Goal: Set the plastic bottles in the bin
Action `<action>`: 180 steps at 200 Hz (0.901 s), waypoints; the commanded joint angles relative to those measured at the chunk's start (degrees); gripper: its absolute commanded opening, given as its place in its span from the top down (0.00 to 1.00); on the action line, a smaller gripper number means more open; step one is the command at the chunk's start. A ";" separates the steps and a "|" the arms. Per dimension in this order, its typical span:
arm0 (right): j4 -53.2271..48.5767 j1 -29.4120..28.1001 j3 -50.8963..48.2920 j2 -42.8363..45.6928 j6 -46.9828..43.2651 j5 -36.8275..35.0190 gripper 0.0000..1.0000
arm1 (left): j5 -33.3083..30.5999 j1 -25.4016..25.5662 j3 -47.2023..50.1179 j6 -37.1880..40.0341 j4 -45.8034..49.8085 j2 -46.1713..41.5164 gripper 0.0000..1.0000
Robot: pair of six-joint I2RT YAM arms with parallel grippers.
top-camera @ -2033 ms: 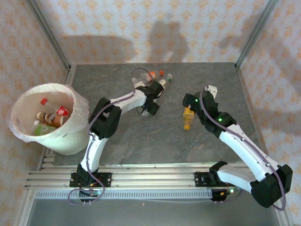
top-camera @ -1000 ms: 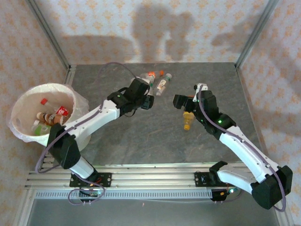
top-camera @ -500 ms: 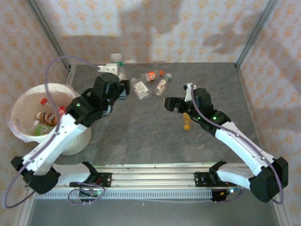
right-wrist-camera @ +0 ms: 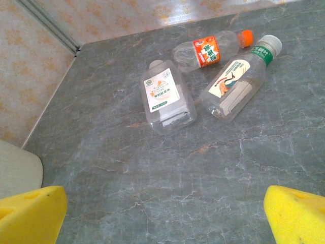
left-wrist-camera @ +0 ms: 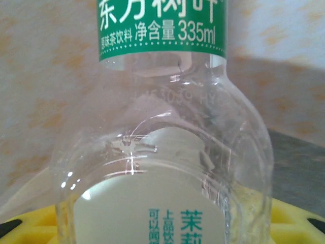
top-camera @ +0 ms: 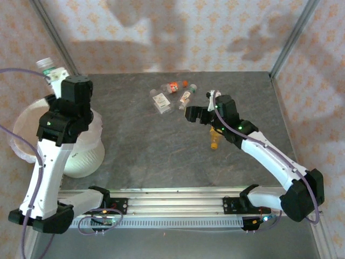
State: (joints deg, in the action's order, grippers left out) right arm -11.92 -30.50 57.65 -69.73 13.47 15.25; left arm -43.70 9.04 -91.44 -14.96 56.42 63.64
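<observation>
The left gripper is clamped on a small clear plastic bottle with a green label, its yellow pads pressing the bottle's sides. The bottle's long axis runs crosswise to the gripper's reach. The round, pale bin lined with a thin white bag lies below the gripper and back towards the arm's base. The bottle hangs over the far rim or just past it; I cannot tell which, since the arm covers most of the mouth. The release turns on that: the left arm, reared high, probably needs to pull back or tip down first.

The right gripper stands wide apart and empty, well above the grey stone-look counter. Almost dead ahead of it lies a squat clear bottle with a white label, long axis pointing away. An orange-capped bottle and a white-capped bottle lie beyond, to the right.
</observation>
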 commanded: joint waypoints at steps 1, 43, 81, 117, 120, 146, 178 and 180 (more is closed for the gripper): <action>0.57 -0.39 2.33 -0.22 0.66 -0.83 0.01 | 5.05 -6.54 4.33 -1.35 2.08 -1.44 0.55; -0.69 -0.44 2.91 -0.16 0.86 -0.98 0.00 | 15.33 -17.77 11.27 -5.07 1.27 -3.61 0.54; -3.29 -0.44 3.61 1.21 -0.50 -2.29 0.00 | 24.55 -24.47 14.52 -9.88 -1.93 -6.25 0.53; -3.30 -0.50 1.45 4.35 -0.36 -3.99 0.00 | 27.03 -25.77 19.17 -22.70 -6.25 -9.66 0.53; -3.31 -0.52 1.23 4.56 -0.30 -4.07 0.00 | 26.76 -25.75 19.68 -23.76 -6.59 -10.04 0.53; -4.58 -0.50 -0.09 6.46 -0.53 -4.51 0.00 | 23.65 -25.77 24.58 -32.11 -10.79 -13.19 0.52; -5.87 -0.52 -1.03 7.92 -1.71 -5.71 0.00 | 20.74 -26.07 24.62 -37.78 -12.17 -13.06 0.47; -5.89 -0.48 -1.04 7.94 -1.83 -5.74 0.00 | 20.54 -26.13 24.64 -38.13 -12.14 -13.02 0.47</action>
State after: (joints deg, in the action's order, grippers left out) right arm -15.70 -30.61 58.04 -63.07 13.17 11.68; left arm -18.96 -16.29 -66.52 -44.88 48.27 50.63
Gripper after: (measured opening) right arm 0.997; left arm 0.560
